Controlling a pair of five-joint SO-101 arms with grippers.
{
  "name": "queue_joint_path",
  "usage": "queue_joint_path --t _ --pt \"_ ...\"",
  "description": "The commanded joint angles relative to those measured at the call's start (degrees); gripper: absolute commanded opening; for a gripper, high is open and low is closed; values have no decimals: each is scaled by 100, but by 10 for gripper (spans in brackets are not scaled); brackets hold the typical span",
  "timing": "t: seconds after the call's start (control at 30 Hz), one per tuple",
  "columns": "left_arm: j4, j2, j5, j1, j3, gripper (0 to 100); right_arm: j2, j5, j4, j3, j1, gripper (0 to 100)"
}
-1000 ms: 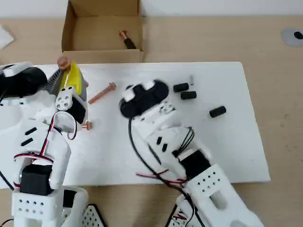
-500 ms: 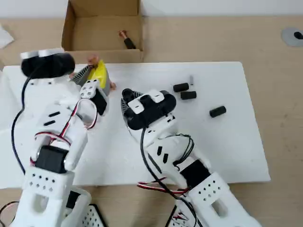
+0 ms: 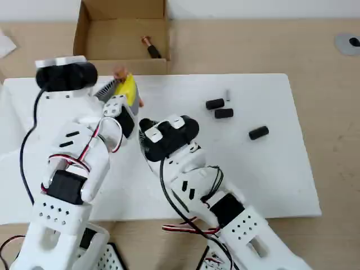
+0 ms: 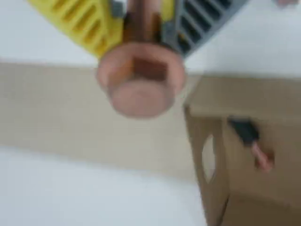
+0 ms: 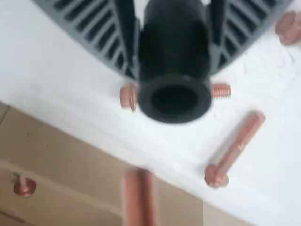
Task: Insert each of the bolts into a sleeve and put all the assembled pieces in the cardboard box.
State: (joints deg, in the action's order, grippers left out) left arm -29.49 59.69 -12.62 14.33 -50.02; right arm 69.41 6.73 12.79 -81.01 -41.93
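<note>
The left pincer (image 3: 117,82) is clamped hard on a copper bolt (image 4: 140,80), yellow finger on one side, grey finger on the other, the head poking out past the tips! From above it sits at the far edge of the white mat (image 3: 264,174), and the cardboard box (image 3: 84,34) is right there at twelve o'clock, just beyond that edge. Inside the box, by its three o'clock wall, lies one assembled piece (image 3: 151,48), dark body with a copper end showing. The right pincer (image 5: 174,77) has its hands full too: its grey fingers grip a black sleeve (image 5: 175,52), open bore facing the wrist camera. From above, this pincer is at about four o'clock of the left one and near it. On the mat beyond the held sleeve lie a long bolt (image 5: 235,149), a second bolt (image 5: 220,90) partly hidden behind the sleeve, and a third bolt (image 5: 289,27) farther off. Around three o'clock of the right pincer, well apart from both arms, lie one loose sleeve (image 3: 214,104), another sleeve (image 3: 224,113) just beside it, and a lone sleeve (image 3: 258,133) at four o'clock of that pair.
</note>
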Motion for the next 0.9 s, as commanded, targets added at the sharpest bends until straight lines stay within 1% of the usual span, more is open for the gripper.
queue_joint_path --t 0.0,0.23,0.37,0.47,0.6,0.73,0.87 --pt "-369 48 -35 123 633 6 163 -9 -343 -75 -40 9" --pt "-448 48 -35 132 862 6 163 -413 -1477 -637 -40 9" --pt "-448 48 -35 158 853 6 163 -369 -1477 -690 -40 9" --pt "-466 48 -18 308 809 5 163 -369 -1477 -690 -40 9" --pt "-932 57 0 501 853 5 163 -369 -1477 -690 -22 9" --pt "-1064 479 18 484 800 5 163 -369 -1477 -681 171 9" --pt "-1073 1051 334 484 659 5 163 -369 -1468 -681 251 9"
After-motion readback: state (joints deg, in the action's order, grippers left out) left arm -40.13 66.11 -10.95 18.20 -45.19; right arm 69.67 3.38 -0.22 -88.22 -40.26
